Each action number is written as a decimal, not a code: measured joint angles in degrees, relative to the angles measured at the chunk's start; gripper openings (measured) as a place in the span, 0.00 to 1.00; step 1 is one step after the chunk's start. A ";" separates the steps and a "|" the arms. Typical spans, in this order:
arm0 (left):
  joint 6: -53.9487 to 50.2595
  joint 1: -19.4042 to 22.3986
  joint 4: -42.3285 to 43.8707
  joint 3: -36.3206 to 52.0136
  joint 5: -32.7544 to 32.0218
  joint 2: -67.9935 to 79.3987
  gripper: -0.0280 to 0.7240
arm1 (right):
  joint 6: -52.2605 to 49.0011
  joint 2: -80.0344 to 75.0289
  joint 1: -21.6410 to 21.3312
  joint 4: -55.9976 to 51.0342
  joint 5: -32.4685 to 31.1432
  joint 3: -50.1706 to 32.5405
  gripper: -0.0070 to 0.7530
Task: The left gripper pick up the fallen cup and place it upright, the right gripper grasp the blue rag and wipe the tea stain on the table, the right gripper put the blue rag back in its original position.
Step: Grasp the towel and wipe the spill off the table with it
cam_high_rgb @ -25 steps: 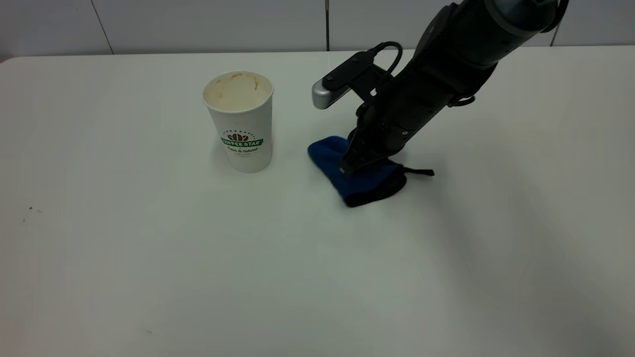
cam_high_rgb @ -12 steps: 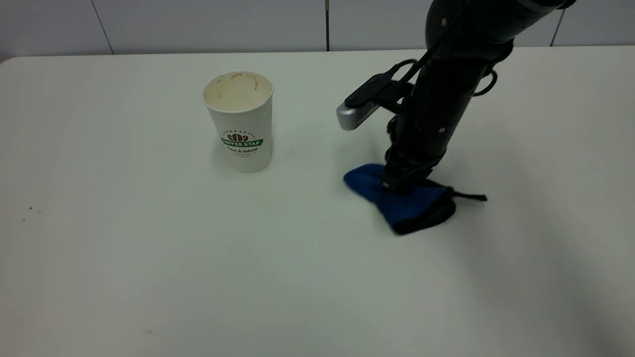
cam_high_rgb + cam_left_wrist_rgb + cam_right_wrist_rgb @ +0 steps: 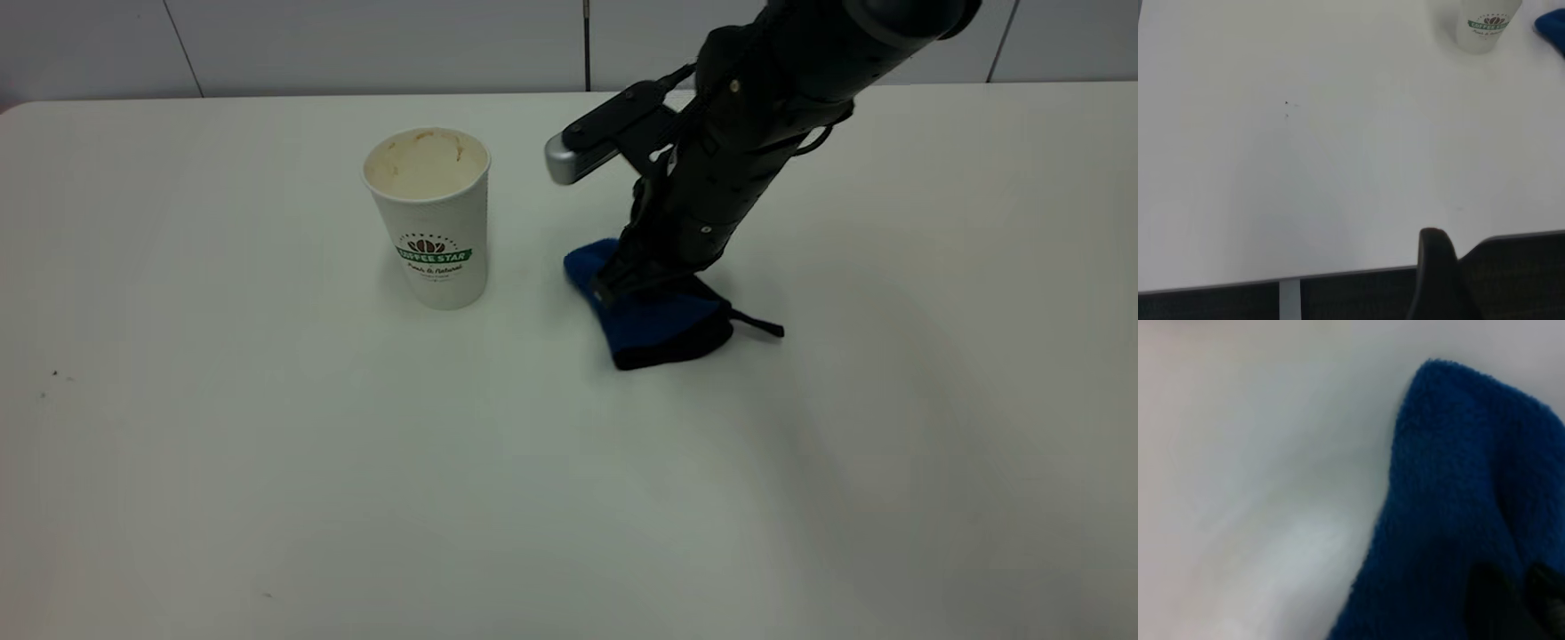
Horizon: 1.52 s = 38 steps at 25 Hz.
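The cup (image 3: 428, 218) stands upright on the table (image 3: 267, 462), left of centre; it also shows in the left wrist view (image 3: 1486, 27). My right gripper (image 3: 612, 289) is shut on the blue rag (image 3: 658, 322) and presses it on the table just right of the cup. In the right wrist view the rag (image 3: 1451, 520) fills the right part of the frame, around the gripper (image 3: 1518, 597). No tea stain shows. My left gripper is out of the exterior view; one of its fingers (image 3: 1435, 263) shows by the table edge, far from the cup.
A tiny dark speck (image 3: 53, 373) lies on the table at the far left, also seen in the left wrist view (image 3: 1286, 103). The rag's thin black loop tail (image 3: 760, 324) trails to the right. A tiled wall (image 3: 356, 44) runs behind the table.
My right gripper dragged the blue rag to the right and a little nearer, then back left toward the cup. The cup has not moved.
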State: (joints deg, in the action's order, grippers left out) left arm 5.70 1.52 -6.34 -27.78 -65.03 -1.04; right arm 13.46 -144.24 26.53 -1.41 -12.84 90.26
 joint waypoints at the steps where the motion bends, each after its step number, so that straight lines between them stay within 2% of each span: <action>1: 0.00 0.00 0.00 0.00 0.00 0.00 0.68 | 0.00 0.07 0.67 -0.06 -3.02 0.00 0.11; 4: 0.00 0.00 0.00 0.00 0.00 0.00 0.68 | 0.00 0.67 0.80 -1.09 -11.37 0.05 0.11; 6: 0.00 0.00 0.00 0.00 0.00 0.00 0.68 | 0.00 0.73 -0.97 -2.20 -16.10 0.11 0.11; 8: 0.00 0.00 0.00 0.00 0.00 0.00 0.68 | 0.00 0.85 -4.53 -3.18 -19.99 0.11 0.11; 10: 0.00 0.00 0.00 0.00 0.00 0.00 0.68 | 0.00 1.04 -8.68 -3.30 -21.33 0.11 0.11; 16: 0.00 0.00 0.00 0.00 0.00 0.00 0.68 | -1.63 1.04 -20.55 -3.08 -15.55 0.11 0.11; 19: 0.00 0.00 0.00 0.00 0.00 0.00 0.68 | -3.29 1.04 -22.85 -2.88 -11.15 0.11 0.11; 23: 0.00 0.00 0.00 0.00 0.00 0.00 0.68 | -4.57 1.04 -23.04 -3.46 -5.08 0.11 0.14; 26: 0.04 0.00 0.00 0.00 0.00 0.00 0.68 | -4.87 1.04 -23.04 -5.44 -4.37 0.11 0.24; 29: 0.04 0.00 0.00 0.00 0.00 0.00 0.68 | -4.94 1.73 -22.99 -6.85 -5.46 0.00 0.46; 33: 0.04 0.00 0.00 0.00 0.00 0.00 0.68 | -4.94 6.86 -22.99 -6.94 -11.90 -0.04 0.72; 35: 0.04 0.00 0.00 0.00 0.00 0.00 0.68 | -4.94 11.14 -22.99 -6.64 -16.57 -0.04 0.78; 38: 0.04 0.00 0.00 0.00 0.00 0.00 0.68 | -4.94 19.46 -22.99 -6.49 -25.39 -0.71 0.79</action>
State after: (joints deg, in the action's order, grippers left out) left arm 5.74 1.52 -6.34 -27.78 -65.03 -1.04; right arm 8.52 -124.78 3.54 -7.90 -38.23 89.55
